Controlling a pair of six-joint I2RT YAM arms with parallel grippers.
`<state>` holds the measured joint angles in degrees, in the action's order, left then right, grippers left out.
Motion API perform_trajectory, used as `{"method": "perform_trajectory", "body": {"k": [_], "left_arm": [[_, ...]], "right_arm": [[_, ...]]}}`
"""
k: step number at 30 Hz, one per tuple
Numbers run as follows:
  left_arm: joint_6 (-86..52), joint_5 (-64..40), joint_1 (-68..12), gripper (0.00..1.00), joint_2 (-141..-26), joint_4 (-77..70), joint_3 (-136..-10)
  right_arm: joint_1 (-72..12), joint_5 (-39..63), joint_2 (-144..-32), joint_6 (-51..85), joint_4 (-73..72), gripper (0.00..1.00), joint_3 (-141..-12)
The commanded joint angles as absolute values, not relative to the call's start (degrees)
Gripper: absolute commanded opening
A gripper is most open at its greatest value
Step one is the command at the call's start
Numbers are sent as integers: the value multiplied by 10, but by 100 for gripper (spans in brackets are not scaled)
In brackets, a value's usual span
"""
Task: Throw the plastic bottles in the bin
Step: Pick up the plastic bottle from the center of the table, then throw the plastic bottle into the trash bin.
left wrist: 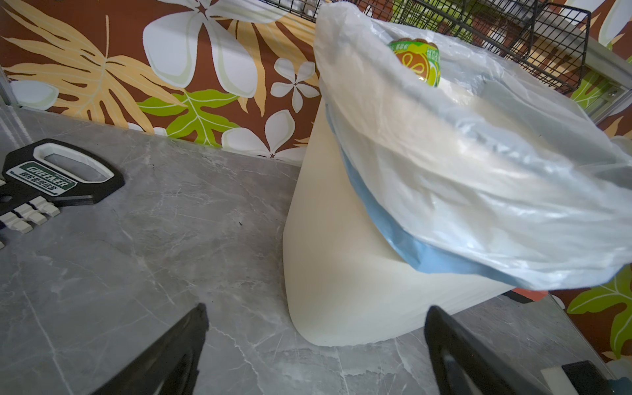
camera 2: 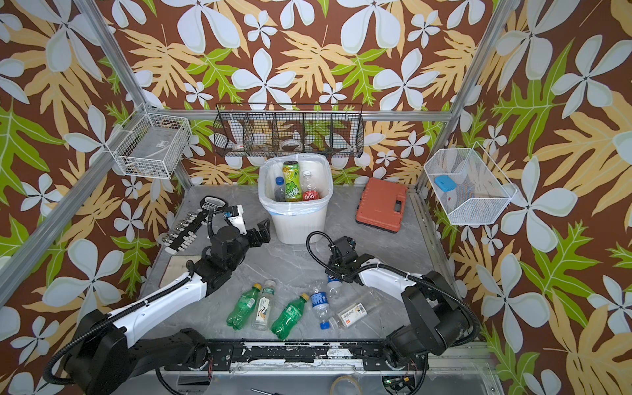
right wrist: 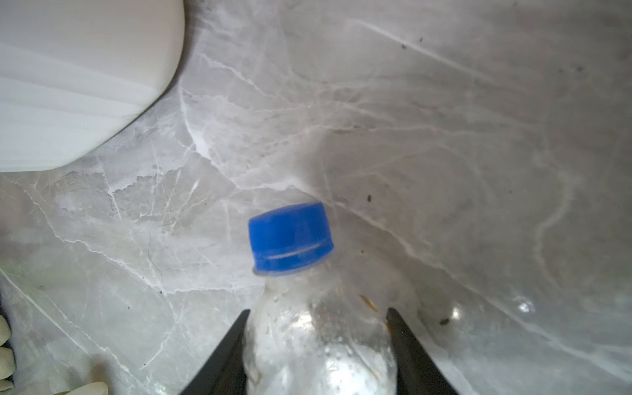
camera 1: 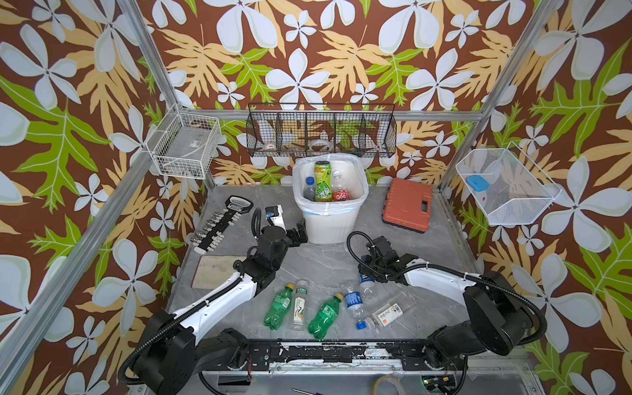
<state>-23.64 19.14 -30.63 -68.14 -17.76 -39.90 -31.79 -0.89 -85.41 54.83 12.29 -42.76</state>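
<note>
- 6 o'clock, front edge of the grey tabletop (camera 1: 321, 263): green bottle (camera 1: 278, 309), white-labelled bottle (camera 1: 299, 307), second green bottle (camera 1: 324, 316), blue-labelled clear bottle (camera 1: 354, 302) and flat clear bottle (camera 1: 386, 314) lie on their sides in a row.
- 3 o'clock of centre: right gripper (right wrist: 318, 314), fingers narrow, pressed against both sides of the blue-capped clear bottle (right wrist: 290, 236).
- Bin's 9 o'clock: left gripper (left wrist: 318, 309), fingers wide, empty, just beside the bin.
- 12 o'clock: bag-lined white bin (camera 1: 330, 225) holds a tall green-labelled bottle (camera 1: 323, 184), a red-labelled bottle (camera 1: 340, 192) and a small blue-capped bottle (camera 1: 309, 189).
</note>
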Motion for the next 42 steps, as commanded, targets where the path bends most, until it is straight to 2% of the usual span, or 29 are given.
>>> {"method": "perform_trajectory", "body": {"k": [1, 12, 20, 25, 30, 42], "left_arm": [[-238, 202, -305, 100, -676, -175, -402], [-292, 215, -276, 100, -666, -161, -379], [-322, 191, -243, 100, -646, -162, -342], [-328, 191, -236, 100, -633, -152, -322], [-333, 197, -234, 100, -614, -142, -305], [-330, 222, -231, 100, -552, -98, -281]], "right_arm": [[-317, -41, -853, 525, 118, 48, -438], [-315, -94, -813, 485, 145, 45, -489], [-301, -190, -741, 384, 191, 45, -622], [-301, -225, -738, 308, 186, 46, -736], [-301, -196, -794, 245, 154, 46, -871], [-298, -119, -1051, 191, 170, 46, -1181]]}}
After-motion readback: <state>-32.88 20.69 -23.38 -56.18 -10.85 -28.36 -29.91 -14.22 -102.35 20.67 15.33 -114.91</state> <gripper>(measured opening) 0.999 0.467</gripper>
